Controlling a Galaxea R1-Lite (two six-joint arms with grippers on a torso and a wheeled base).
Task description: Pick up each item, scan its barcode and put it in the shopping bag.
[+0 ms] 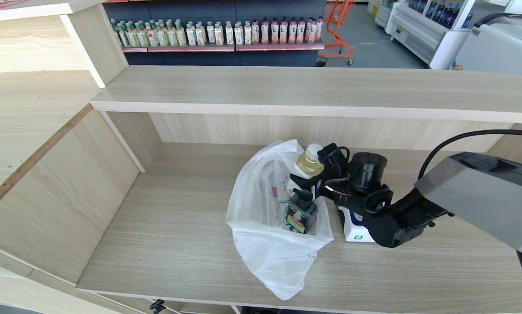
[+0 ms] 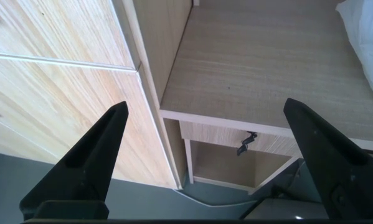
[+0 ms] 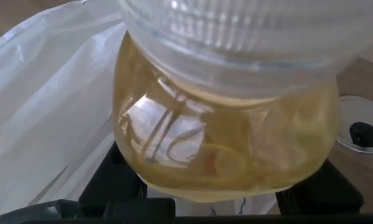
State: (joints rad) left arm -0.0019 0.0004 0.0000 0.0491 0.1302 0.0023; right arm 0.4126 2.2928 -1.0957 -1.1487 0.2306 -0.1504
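Pinched one yellow drink bottle (image 1: 308, 165) in the right gripper (image 1: 315, 172), at the rim of the one shopping bag (image 1: 261, 218); judged likely to snag that limp rim or topple the one dark bottle (image 1: 301, 213) just below the grip if released off-centre. Counted one white-and-blue box (image 1: 352, 226) under the wrist. Found the left gripper (image 2: 205, 104) spread, empty, well apart.

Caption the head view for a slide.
Right pincer holds a yellow drink bottle at the mouth of the white shopping bag on the wooden counter.
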